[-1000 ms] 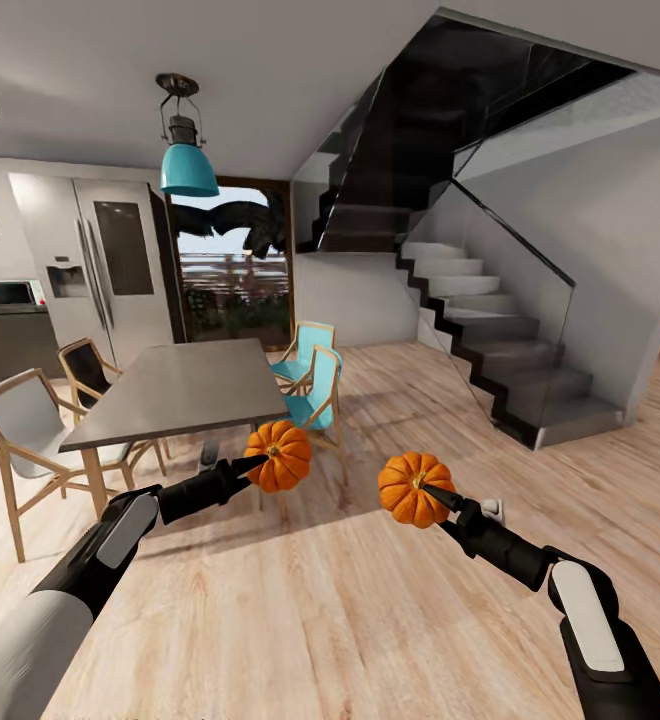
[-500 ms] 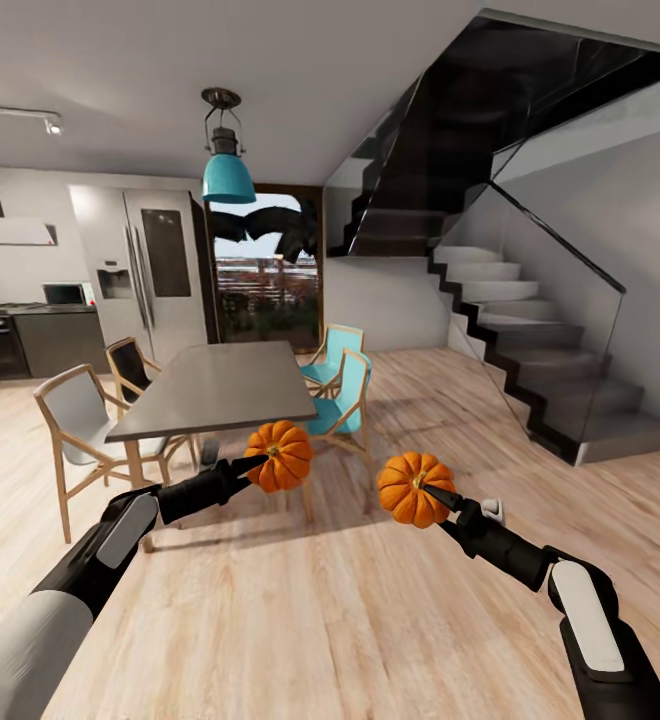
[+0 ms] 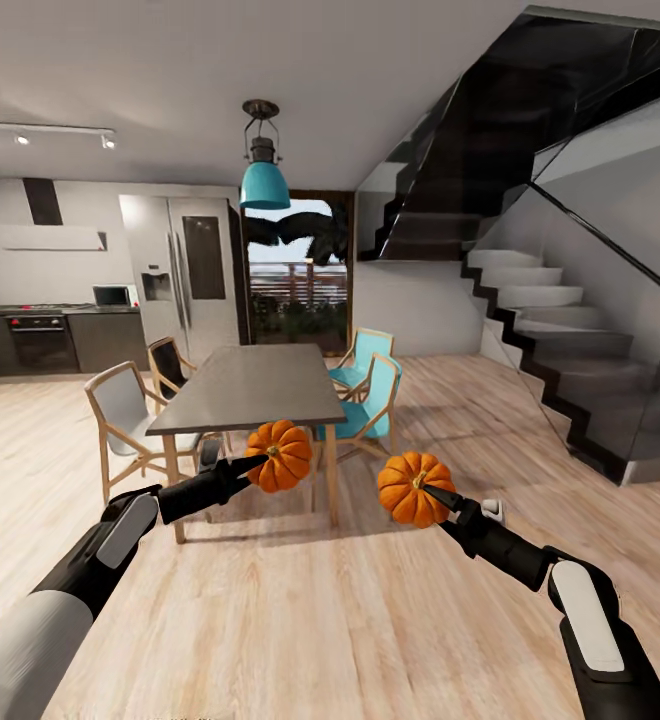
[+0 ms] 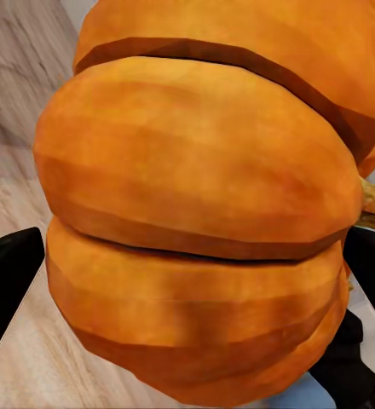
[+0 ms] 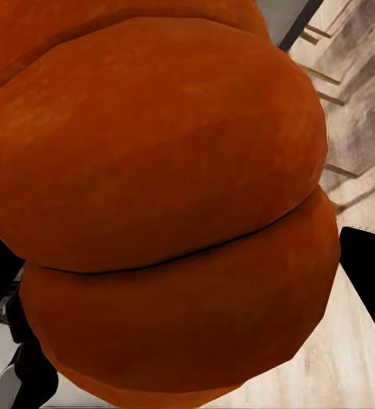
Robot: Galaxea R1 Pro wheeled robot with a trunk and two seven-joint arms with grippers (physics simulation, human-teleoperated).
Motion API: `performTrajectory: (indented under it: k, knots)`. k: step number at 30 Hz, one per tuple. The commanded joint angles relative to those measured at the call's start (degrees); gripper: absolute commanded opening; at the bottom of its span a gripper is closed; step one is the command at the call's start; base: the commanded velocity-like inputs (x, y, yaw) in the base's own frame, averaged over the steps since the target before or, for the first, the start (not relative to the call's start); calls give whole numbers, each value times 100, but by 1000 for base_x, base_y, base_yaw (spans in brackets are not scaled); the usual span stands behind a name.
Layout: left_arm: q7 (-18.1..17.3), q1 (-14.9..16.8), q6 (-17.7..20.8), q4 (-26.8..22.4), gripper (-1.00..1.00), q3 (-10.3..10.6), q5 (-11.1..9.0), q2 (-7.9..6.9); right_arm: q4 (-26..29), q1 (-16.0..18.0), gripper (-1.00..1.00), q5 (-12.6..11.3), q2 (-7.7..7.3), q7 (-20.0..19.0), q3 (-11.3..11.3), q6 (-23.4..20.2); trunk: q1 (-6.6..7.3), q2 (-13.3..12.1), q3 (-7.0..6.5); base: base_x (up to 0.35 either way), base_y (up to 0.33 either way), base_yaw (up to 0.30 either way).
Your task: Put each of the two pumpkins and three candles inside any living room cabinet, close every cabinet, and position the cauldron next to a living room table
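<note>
Orange ribbed pumpkin (image 3: 279, 455) sits clamped in the left gripper (image 3: 260, 461), jaws closed on it, held in the air above the wood floor (image 3: 300, 620). Second pumpkin (image 3: 415, 489) is clamped the same way in the right gripper (image 3: 432, 494), jaws closed on it, also in the air and well apart from the first. Both arms reach forward, left one across the lower left, right one across the lower right.

Left wrist view: pumpkin (image 4: 200, 221) right up against the camera, black fingers (image 4: 8, 281) at either side. Right wrist view: same, pumpkin (image 5: 162, 213) close up, a dark finger (image 5: 371, 273) at the edge.

Behind the left pumpkin stands a grey dining table (image 3: 255, 385), near corner just behind it. One white and one black wooden chair (image 3: 120, 415) on one long side, teal chairs (image 3: 370, 400) on the other. Teal pendant lamp (image 3: 264, 180) hangs above. Steel fridge (image 3: 185, 275) and kitchen counter (image 3: 40, 340) at the back left, dark staircase (image 3: 560, 330) with glass railing at the right.
</note>
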State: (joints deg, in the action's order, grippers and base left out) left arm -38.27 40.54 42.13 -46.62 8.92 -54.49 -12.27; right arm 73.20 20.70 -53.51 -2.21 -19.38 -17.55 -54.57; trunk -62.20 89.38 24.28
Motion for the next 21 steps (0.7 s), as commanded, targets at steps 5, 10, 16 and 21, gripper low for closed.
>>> performTrajectory:
  k: [5, 10, 16, 21]
  knots:
    - [7, 7, 32, 3, -100, 13, -45, -4, 1, 4, -100, 34, 5, -48, -11, -28, 0, 4, -16, 0, 0, 208]
    - [10, 7, 32, 3, -100, 14, -44, -4, 1, 4, -100, 34, 3, -48, -11, -28, 0, 4, -38, 0, 0, 208]
    - [5, 7, 39, 2, -100, 13, -52, -4, 1, 4, -100, 34, 8, -48, -8, -24, 0, 4, -65, 0, 0, 208]
    - [4, 7, 41, 0, -100, 13, -60, -4, 1, 4, -100, 34, 14, -48, -5, -24, 0, 4, -87, 0, 0, 208]
